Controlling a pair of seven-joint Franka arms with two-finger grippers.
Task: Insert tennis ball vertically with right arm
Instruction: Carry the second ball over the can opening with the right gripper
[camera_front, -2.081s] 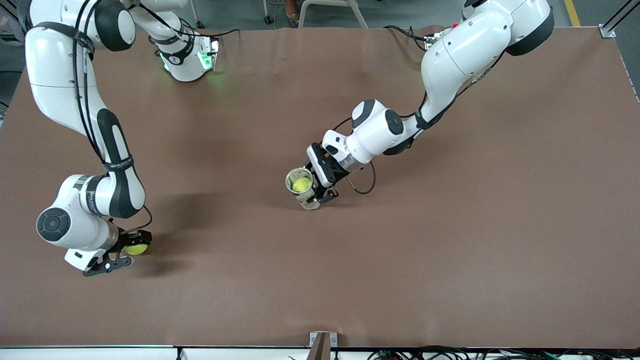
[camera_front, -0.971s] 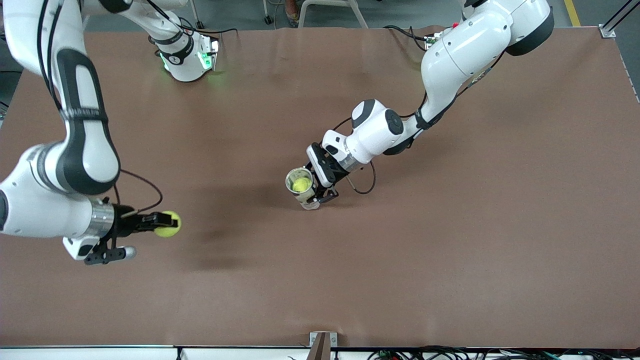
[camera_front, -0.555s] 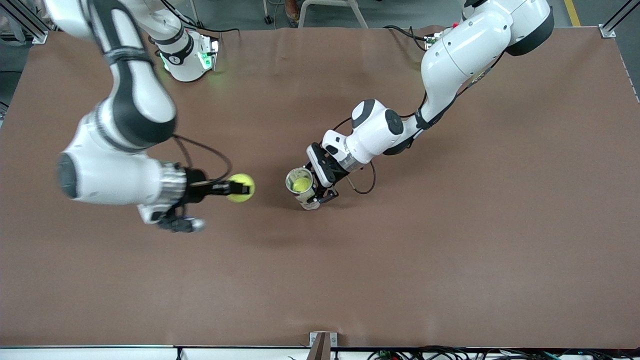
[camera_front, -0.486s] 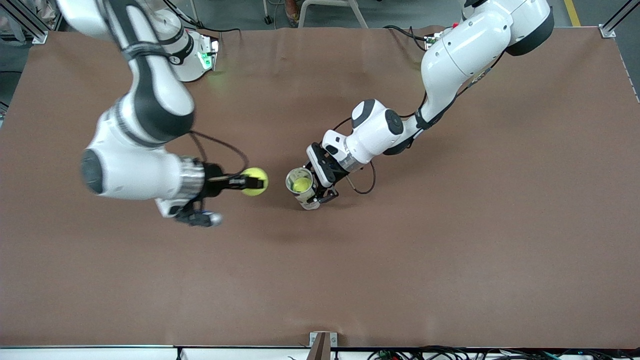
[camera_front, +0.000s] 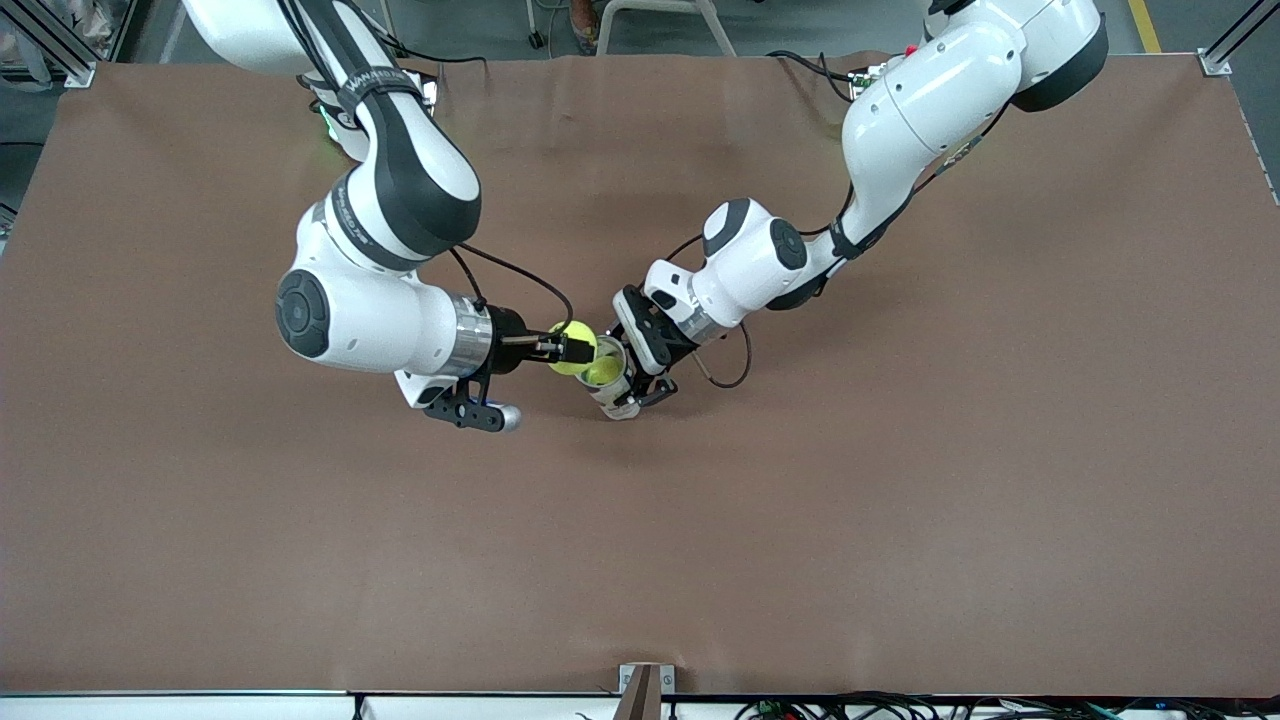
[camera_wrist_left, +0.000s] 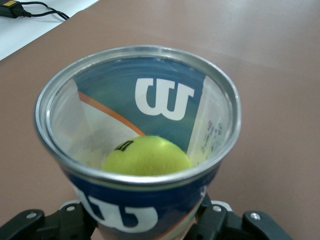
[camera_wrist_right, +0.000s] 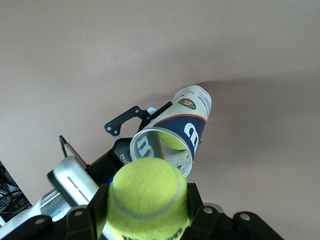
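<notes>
The right arm comes from its base at the top of the front view & reaches toward mid-table. The right hand (camera_front: 572, 349) is clamped on a tennis ball (camera_front: 570, 348), fingers (camera_wrist_right: 191, 200) tight on both sides of it. The ball is up in the air, just over the rim of the can's open mouth, not inside yet. In the right wrist view the held ball (camera_wrist_right: 147, 196) fills the foreground w/ the can beyond it.

Next along, the Wilson tennis ball can (camera_front: 608, 377) is held up over the brown table (camera_front: 900, 500), about mid-table, tilted a bit w/ its mouth leaning toward the right arm's end. It is blue & white w/ a metal rim (camera_wrist_left: 135, 52). A second tennis ball (camera_wrist_left: 146, 156) sits at the bottom inside the can; it also shows in the front view (camera_front: 603, 371).

The left hand (camera_front: 640, 385) is at the can's lower part, fingers (camera_wrist_left: 30, 222) on either side of its body & touching it, so it is clamped on the can. The left arm reaches in from its base at the top corner toward mid-table.
</notes>
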